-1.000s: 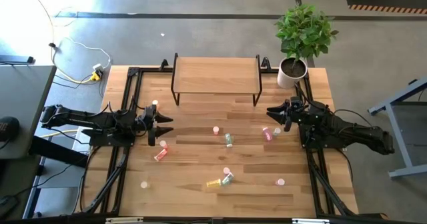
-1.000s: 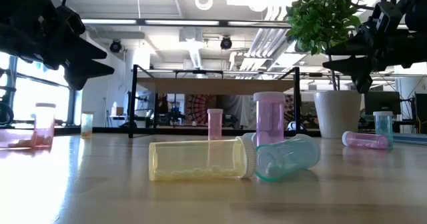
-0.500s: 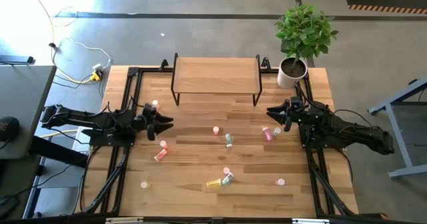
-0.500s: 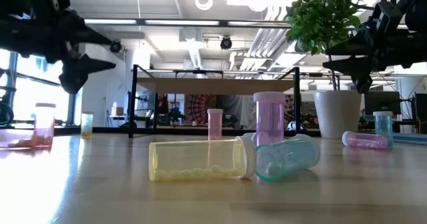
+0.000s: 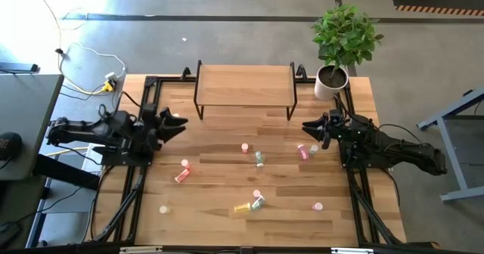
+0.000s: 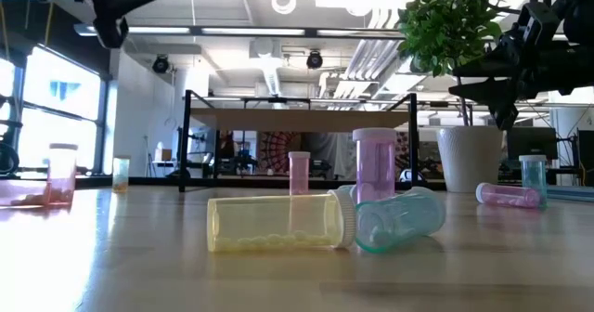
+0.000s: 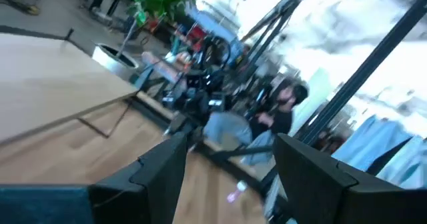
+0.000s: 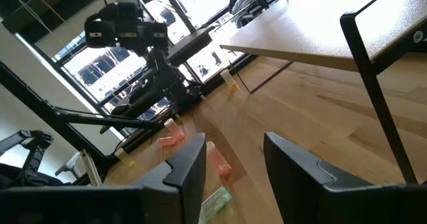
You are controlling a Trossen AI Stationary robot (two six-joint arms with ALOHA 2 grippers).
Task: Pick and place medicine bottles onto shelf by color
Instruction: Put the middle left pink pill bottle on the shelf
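Note:
Several small medicine bottles are scattered over the wooden tabletop. A yellow one point(image 6: 278, 223) and a green one point(image 6: 399, 219) lie on their sides near the front. A pink one point(image 6: 374, 163) stands upright. A red-orange one point(image 5: 182, 175) lies toward the left. The shelf point(image 5: 244, 82) stands on thin black legs at the far edge, its board bare. My left gripper point(image 5: 178, 125) hangs open, high over the table's left side, with nothing between its fingers point(image 7: 230, 151). My right gripper point(image 5: 306, 127) waits open at the right, above a pink bottle point(image 5: 304, 153).
A white pot point(image 5: 330, 82) with a green plant stands at the far right corner beside the shelf. Black frame rails point(image 5: 144, 110) run along the table's left and right sides. Bare wood lies between the shelf and the bottles.
My left gripper has risen well above the table, drawn back a little toward the left edge, and rolled about its own pointing line. Its fingers stay open. The bottles have not moved.

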